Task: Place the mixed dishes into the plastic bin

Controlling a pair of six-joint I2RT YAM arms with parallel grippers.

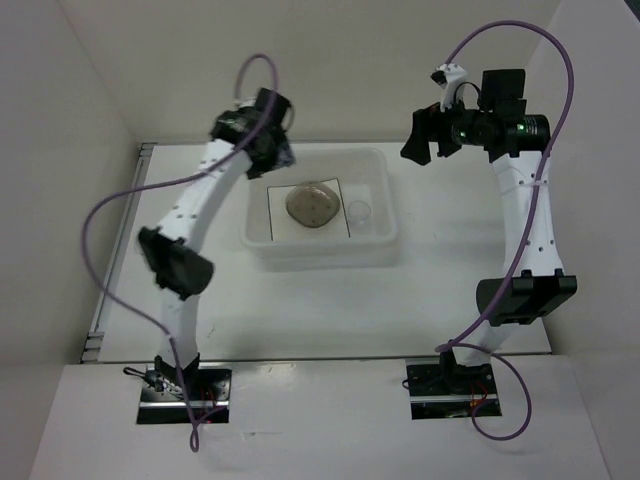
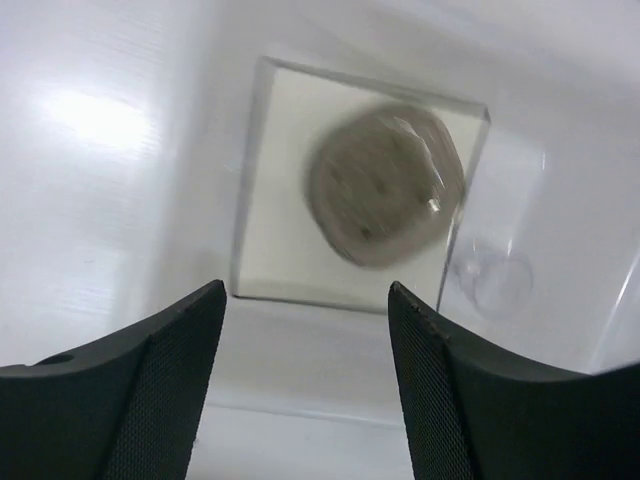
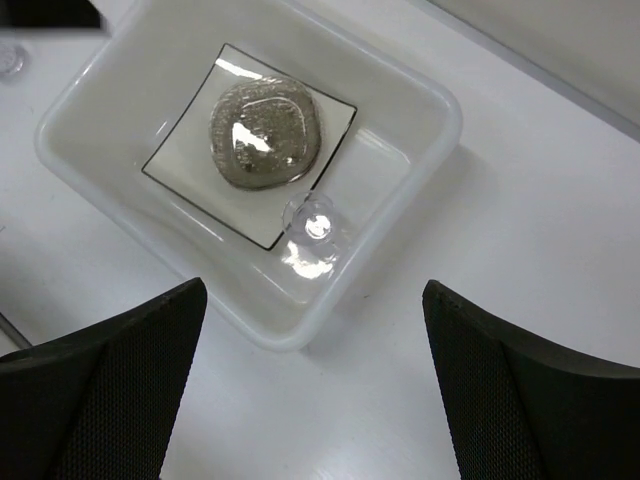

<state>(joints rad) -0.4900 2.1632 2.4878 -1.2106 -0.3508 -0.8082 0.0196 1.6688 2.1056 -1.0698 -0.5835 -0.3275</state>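
White table [image 1: 450,290]: under the left pincer [image 2: 305,295], jaws apart and empty, dish [image 2: 385,185] on plate [image 2: 275,230] in bin [image 1: 320,255]; best to rise straight, clearing the rim. Right pincer [image 3: 312,295] wide, empty.

The left arm [image 1: 195,215] leans up and in toward the middle, with its elbow low on the outer side. The left gripper [image 1: 270,158] points down. Its two fingers [image 2: 170,380] stand apart with nothing between them. The right arm [image 1: 528,225] stands tall and bends over at the top. The right gripper [image 1: 428,150] hangs high, turned inward, spread wide and empty.
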